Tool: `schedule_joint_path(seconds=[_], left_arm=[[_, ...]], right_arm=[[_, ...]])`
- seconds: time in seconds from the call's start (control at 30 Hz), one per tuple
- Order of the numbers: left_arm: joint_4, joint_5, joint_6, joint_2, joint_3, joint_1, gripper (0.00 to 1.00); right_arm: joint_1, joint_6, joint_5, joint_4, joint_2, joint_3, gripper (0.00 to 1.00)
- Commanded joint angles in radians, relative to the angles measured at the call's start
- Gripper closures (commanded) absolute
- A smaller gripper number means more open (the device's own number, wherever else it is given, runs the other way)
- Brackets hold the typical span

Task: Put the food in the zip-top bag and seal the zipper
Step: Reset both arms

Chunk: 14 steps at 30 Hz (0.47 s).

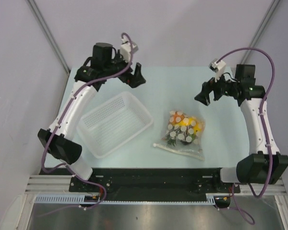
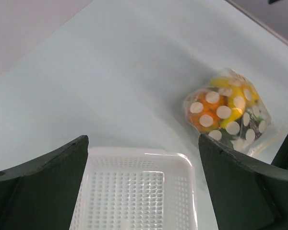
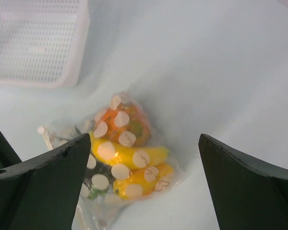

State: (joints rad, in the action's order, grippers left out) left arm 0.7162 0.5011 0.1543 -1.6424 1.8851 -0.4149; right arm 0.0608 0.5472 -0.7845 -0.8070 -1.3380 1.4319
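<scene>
The clear dotted zip-top bag [image 1: 182,132] lies on the table right of centre, with the toy food inside it: orange pineapple [image 3: 124,123], yellow banana [image 3: 129,155], an orange piece [image 3: 144,179] and something dark. Its whitish zipper strip [image 1: 175,149] runs along the near edge. The bag also shows in the left wrist view [image 2: 228,114]. My left gripper [image 1: 135,76] is open and empty, raised at the far left above the basket's far corner. My right gripper [image 1: 209,92] is open and empty, raised far right of the bag.
A white perforated basket [image 1: 114,123] stands empty left of the bag, also in the left wrist view [image 2: 134,191] and at the top left of the right wrist view [image 3: 38,43]. Grey walls enclose the pale table [image 1: 182,81].
</scene>
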Motion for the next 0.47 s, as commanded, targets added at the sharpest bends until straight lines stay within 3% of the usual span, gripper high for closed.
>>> schedule_joint_path(seconds=[0.0, 0.2, 0.33, 0.43], left_arm=[[0.075, 0.017, -0.171, 0.047, -0.073, 0.181, 0.00], [0.083, -0.022, -0.167, 0.156, -0.291, 0.368, 0.01], [0.025, -0.081, -0.124, 0.260, -0.489, 0.410, 0.00], [0.028, -0.137, -0.111, 0.285, -0.497, 0.412, 0.00]], right_arm=[[0.002, -0.311, 0.063, 0.103, -0.134, 0.084, 0.00], [0.028, -0.377, 0.122, 0.114, -0.254, 0.041, 0.00], [0.042, -0.389, 0.136, 0.146, -0.270, 0.013, 0.00], [0.043, -0.394, 0.142, 0.143, -0.279, 0.050, 0.00]])
